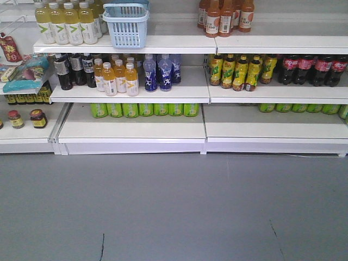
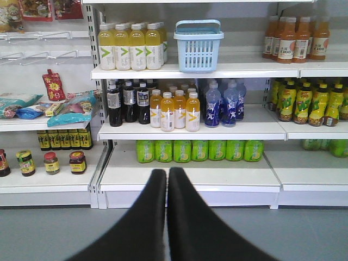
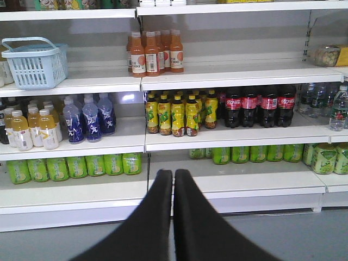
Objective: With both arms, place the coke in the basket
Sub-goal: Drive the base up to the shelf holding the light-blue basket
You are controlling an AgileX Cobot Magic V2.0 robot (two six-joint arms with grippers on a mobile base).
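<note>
Both black wedge-shaped tools are pressed together and hold nothing; the left tool (image 2: 167, 173) and the right tool (image 3: 173, 174) hang low before the white shelves (image 1: 130, 129). No all-red coke bottle shows in any view, so its bearing cannot be told. The only cola seen is a row of upright dark bottles with red labels (image 3: 255, 106), above and right of the right tool, so that arm is probably nearer. The light blue slotted plastic basket (image 2: 198, 46) stands on an upper shelf, above and slightly right of the left tool.
</note>
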